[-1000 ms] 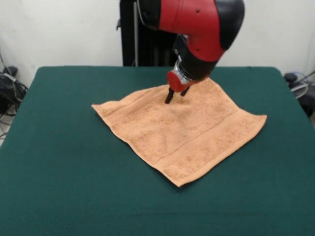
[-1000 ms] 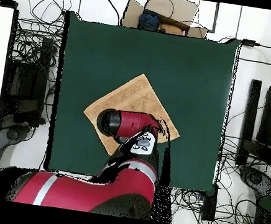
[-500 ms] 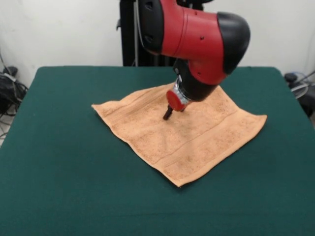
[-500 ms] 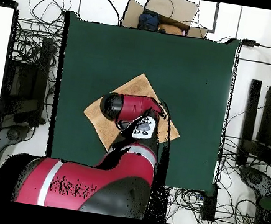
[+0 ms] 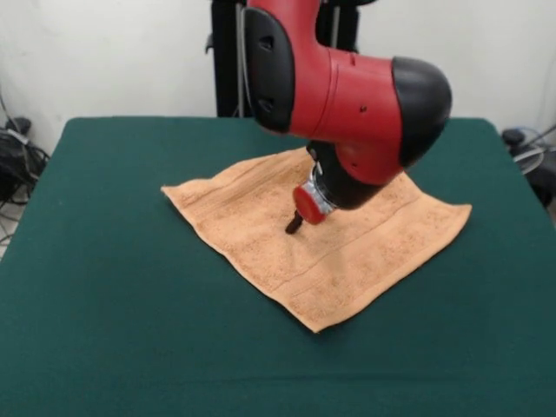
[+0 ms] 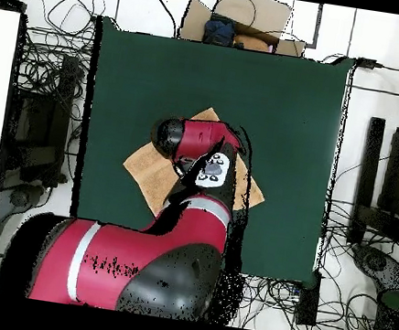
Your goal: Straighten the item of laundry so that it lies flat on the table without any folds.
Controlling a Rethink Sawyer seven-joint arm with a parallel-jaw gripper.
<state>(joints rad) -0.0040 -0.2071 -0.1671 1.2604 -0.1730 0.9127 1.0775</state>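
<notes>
- Lay spread as a diamond near the middle of the table [image 5: 104,330]: peach-orange towel [image 5: 261,234], one corner toward 3 o'clock, one toward 9, the nearest toward 6 in the front view.
- Looked all but flat already; woven band ran parallel to the near right hem, no obvious fold in the visible part, far corner hidden behind the arm [image 5: 347,95].
- Hovered over, or perhaps touched, the cloth just past its centre: gripper [image 5: 294,226], only a single dark tip showing below the red wrist. Could not tell whether open or closed, nor whether anything was pinched.
- From overhead, mostly covered by the arm; only corners at 9, 12 and 3 o'clock of the towel [image 6: 147,169] peeked out.
- Judged soft, light and limp: terry pile likely to cling to the green cloth rather than slide, likely to bunch if pushed from the middle.
- Best hold judged at a corner or hem, pinching a single layer and drawing outward, away from centre.
</notes>
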